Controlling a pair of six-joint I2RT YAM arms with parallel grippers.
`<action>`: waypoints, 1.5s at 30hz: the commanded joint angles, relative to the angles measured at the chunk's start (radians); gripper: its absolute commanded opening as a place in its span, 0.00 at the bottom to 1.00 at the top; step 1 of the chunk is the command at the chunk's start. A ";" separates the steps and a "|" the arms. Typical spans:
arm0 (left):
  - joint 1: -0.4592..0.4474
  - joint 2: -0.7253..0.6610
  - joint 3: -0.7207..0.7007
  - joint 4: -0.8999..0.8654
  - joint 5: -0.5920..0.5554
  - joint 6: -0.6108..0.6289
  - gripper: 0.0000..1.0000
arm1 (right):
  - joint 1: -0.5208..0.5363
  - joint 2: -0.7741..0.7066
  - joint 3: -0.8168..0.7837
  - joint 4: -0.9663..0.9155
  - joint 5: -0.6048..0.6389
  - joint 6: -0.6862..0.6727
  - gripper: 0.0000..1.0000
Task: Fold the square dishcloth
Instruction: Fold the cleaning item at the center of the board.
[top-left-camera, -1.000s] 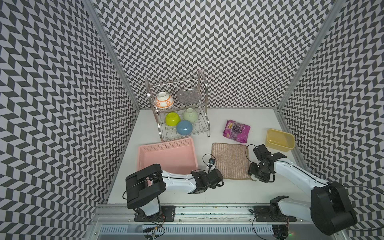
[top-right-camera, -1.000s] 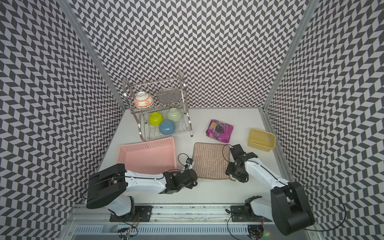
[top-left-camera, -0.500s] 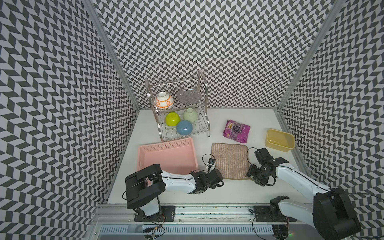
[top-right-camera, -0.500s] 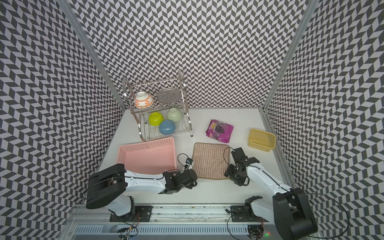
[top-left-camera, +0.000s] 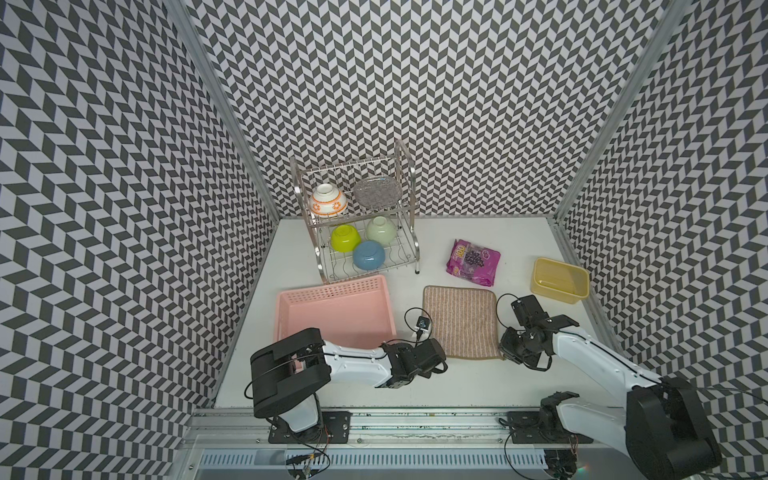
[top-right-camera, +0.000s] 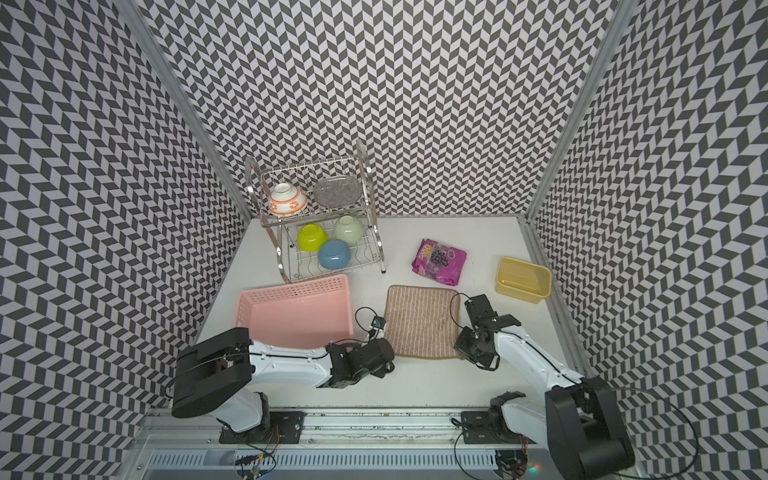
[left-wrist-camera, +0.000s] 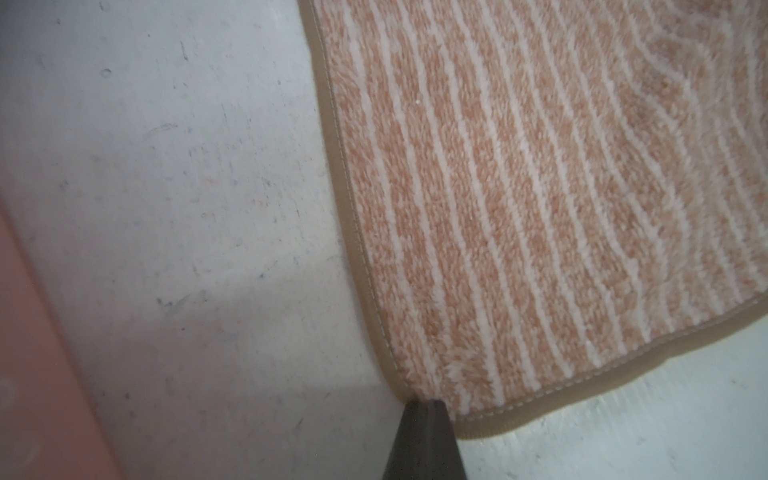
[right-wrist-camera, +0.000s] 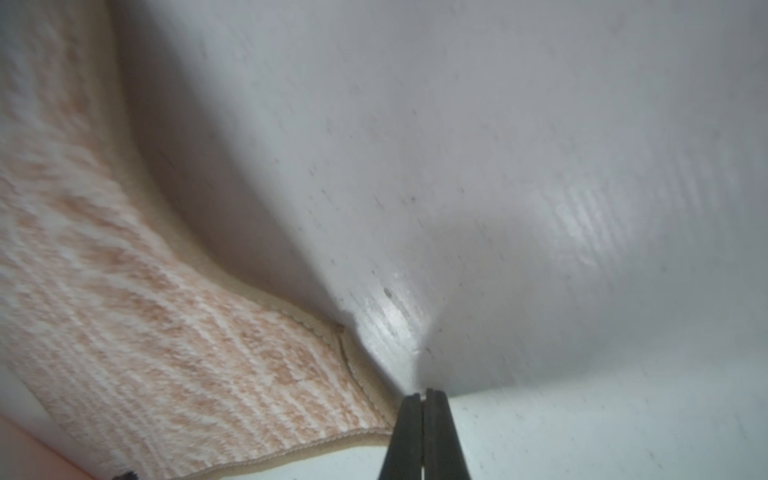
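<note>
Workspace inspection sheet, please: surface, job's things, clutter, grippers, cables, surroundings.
Surface: white table, lightly scuffed.
Job's things: square dishcloth flat, unfolded, beside pink basket.
Clutter: dish rack with bowls, purple snack bag, yellow tub.
Grippers: left gripper shut at cloth's near left corner, right gripper shut at near right corner; hold unclear.
Cables: black loops at both wrists, wires below front rail.
Surroundings: chevron-patterned walls.

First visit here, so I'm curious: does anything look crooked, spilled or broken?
Nothing is spilled or broken. The purple snack bag lies a bit askew, and the square dishcloth ripples slightly near one front corner in the left wrist view.
</note>
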 joint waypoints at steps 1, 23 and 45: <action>0.002 -0.024 0.019 -0.045 -0.004 0.014 0.00 | -0.003 -0.050 0.058 -0.024 0.065 -0.018 0.00; 0.093 -0.144 0.197 -0.153 0.122 0.143 0.00 | -0.003 -0.147 0.263 -0.031 0.222 -0.105 0.00; 0.329 0.026 0.306 -0.099 0.277 0.238 0.00 | -0.003 0.145 0.401 0.207 0.368 -0.136 0.00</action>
